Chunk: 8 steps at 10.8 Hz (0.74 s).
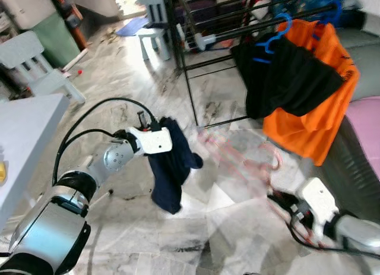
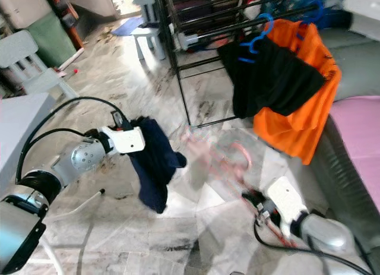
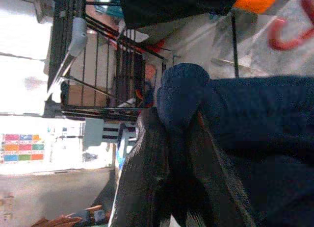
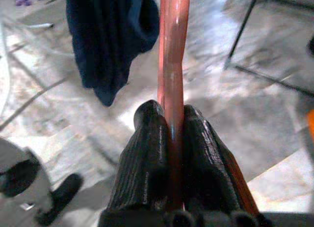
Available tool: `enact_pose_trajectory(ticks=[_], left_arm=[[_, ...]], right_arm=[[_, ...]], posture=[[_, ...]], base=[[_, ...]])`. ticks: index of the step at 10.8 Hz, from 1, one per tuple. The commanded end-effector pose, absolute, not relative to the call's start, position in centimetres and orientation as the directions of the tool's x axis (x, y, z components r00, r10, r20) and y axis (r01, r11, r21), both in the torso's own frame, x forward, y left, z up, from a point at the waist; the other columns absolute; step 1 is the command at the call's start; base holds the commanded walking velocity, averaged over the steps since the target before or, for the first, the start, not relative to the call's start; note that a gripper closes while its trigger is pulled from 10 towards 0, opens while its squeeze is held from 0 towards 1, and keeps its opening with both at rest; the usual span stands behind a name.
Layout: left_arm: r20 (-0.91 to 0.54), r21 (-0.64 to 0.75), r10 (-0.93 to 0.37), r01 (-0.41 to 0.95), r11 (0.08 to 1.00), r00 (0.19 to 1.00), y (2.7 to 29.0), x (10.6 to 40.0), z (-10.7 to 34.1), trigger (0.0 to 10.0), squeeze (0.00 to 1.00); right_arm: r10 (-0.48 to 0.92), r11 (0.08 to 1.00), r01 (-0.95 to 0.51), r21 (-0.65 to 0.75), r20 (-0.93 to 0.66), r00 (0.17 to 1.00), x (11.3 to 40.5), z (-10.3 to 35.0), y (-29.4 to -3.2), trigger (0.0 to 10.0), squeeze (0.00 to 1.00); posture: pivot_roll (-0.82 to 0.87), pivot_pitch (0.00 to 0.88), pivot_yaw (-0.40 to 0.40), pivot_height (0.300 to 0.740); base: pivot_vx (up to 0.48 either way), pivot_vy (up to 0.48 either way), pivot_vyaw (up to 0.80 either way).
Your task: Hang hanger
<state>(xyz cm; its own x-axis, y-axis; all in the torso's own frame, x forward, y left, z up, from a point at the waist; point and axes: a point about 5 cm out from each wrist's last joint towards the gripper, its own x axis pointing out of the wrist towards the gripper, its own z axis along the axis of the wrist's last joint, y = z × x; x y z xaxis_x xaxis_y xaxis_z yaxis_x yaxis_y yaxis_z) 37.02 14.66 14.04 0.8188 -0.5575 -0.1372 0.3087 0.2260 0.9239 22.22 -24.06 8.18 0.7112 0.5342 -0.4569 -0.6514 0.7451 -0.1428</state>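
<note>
The pink hanger (image 4: 172,65) is pinched tight between the right gripper's (image 4: 171,134) two black fingers, its bar running straight out from between the pads. In the head views it's a motion-blurred pink smear high over the marble floor (image 1: 225,227), its hook curling up toward the clothes rack (image 1: 196,61), short of the rack's bars and below them. The right gripper sits well above the floor, in front of the rack and on the sofa's side.

Over to the left gripper (image 3: 176,138): its fingers are clamped on a fold of a dark navy garment (image 1: 172,165), which hangs limp from the grip, well in front of the rack and clear of the floor. The garment and the hanger are apart, a stretch of bare marble between them.

On the rack itself, a black garment (image 1: 285,79) hangs on a blue hanger (image 1: 274,37), overlapping an orange garment (image 1: 320,114) behind it that droops toward the floor. Right of the rack, a grey sofa (image 1: 350,168) carries a pink cushion (image 1: 365,126). Well left of the rack stand a pale child's chair (image 1: 35,64) and the corner of a white table (image 1: 24,132). Behind the rack's left end there's a small stool (image 1: 153,40).
</note>
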Motion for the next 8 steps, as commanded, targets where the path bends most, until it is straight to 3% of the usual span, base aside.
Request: enact_pose_trajectory(ticks=[1,4,6,8], left_arm=[[-0.106,0.936,-0.557,0.272,0.224,0.824,15.0,37.4,15.0,10.0,0.0],[-0.087,0.928,-0.582,0.278,0.247,0.809,14.9,37.0,14.8,10.0,0.0],[-0.088,0.908,-0.641,0.326,0.263,0.763,14.4,36.4,14.6,10.0,0.0],[-0.152,0.915,-0.586,0.337,0.222,0.796,15.4,36.3,13.1,10.0,0.0]], right_arm=[[0.58,0.714,-0.691,-0.112,-0.458,0.674,21.9,8.4,-23.4,10.0,0.0],[0.599,0.682,-0.729,-0.062,-0.524,0.605,20.8,8.1,-23.7,10.0,0.0],[0.599,0.671,-0.738,-0.074,-0.532,0.598,21.0,8.1,-23.5,10.0,0.0],[0.568,0.686,-0.719,-0.11,-0.536,0.624,21.3,9.0,-24.9,10.0,0.0]], posture=[[-0.11,0.114,0.188,0.74],[-0.1,0.119,0.187,0.74],[-0.1,0.121,0.186,0.74],[-0.1,0.12,0.187,0.74]], base=[[0.0,0.0,0.0],[0.0,0.0,0.0],[0.0,0.0,0.0],[0.0,0.0,0.0]])
